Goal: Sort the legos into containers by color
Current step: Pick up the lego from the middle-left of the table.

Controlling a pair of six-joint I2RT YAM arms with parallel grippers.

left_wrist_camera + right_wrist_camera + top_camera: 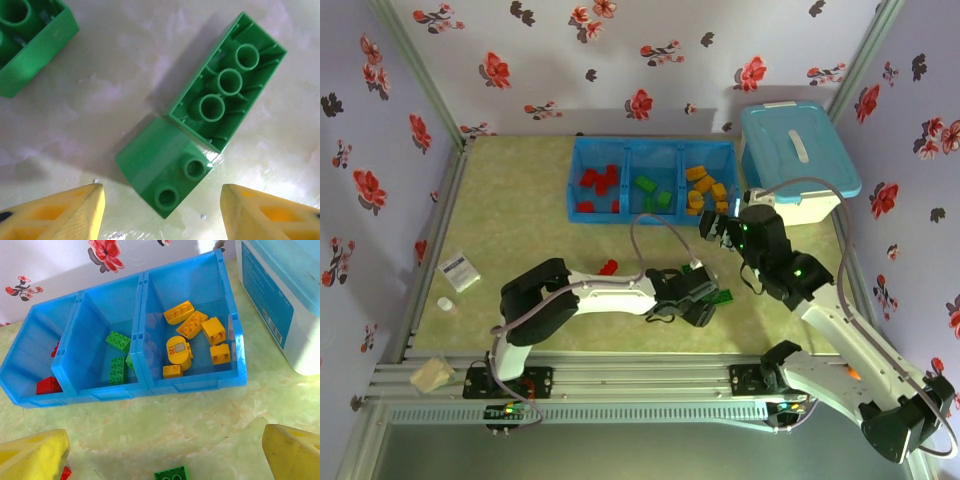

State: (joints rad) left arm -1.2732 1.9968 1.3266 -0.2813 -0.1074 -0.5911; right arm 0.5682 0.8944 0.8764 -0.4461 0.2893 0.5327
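Table (520, 250): Sorting looks well along. Most legos (192, 325) lie in the containers (195, 384), with red, green and yellow each in its own compartment.
Step in hand: Apparently gathering the green stragglers on the table, judging by the left arm's reach.
Left arm (610, 292): Stretched low and rightward across the table's near half.
Right arm (820, 310): Raised toward the tray. The right claw (166, 435) is spread wide and empty, facing the yellow compartment.
Left claw (161, 200): Released, fingers half apart and gripping nothing. It is poised just short of a small green brick (160, 170), which touches an overturned long green brick (227, 82).
Next move: Probably lower and pinch the small brick alone — without dragging its neighbour.
Red brick (608, 267): Loose on the table beside the left arm.
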